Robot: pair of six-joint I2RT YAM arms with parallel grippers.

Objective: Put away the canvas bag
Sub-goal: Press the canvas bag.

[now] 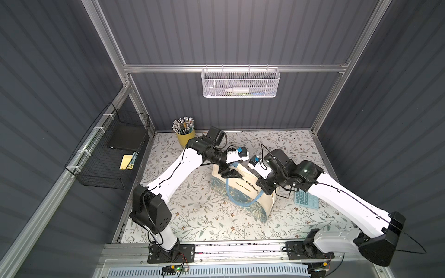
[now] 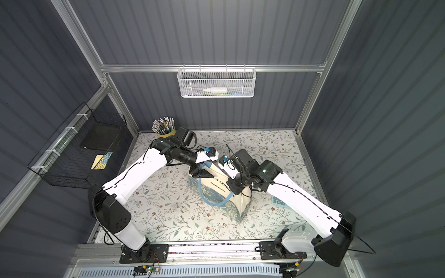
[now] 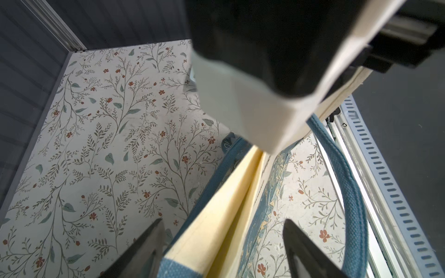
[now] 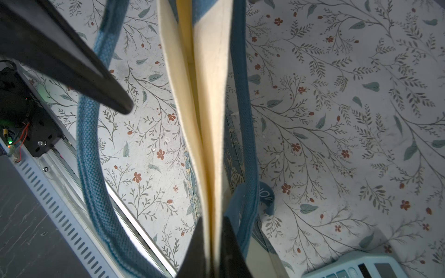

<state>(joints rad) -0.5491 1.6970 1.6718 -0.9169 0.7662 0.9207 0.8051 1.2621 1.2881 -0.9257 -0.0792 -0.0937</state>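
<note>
Located canvas bag [image 1: 243,192] mid-way across the floral table [image 1: 204,216], upright, mouth edge up, floral band low, lettered face toward the arm bases, between the 2 arms. Cannot tell whether resting on the table or raised just clear of it.

Found right gripper [image 1: 266,190] pinched tight on the bag's cream top rim, at the rim's right end. From the right wrist camera, right gripper [image 4: 213,220] with both fabric layers pressed flat between its 2 fingers [image 4: 195,250].

Found left gripper [image 1: 230,173] spread wide at the opposite end of the same rim. From the left wrist camera, left gripper [image 3: 224,222] straddling the rim, cloth running through the gap, nothing clamped. Contact with either finger not resolvable.

Noted 1 light-blue handle [image 1: 238,202] drooping in a loop down the lettered face.

Also logged: teal calculator [image 1: 307,199] just right of the bag, partly under the right arm. Yellow pencil cup [image 1: 185,138] near the back-left corner, well apart from the bag.
</note>
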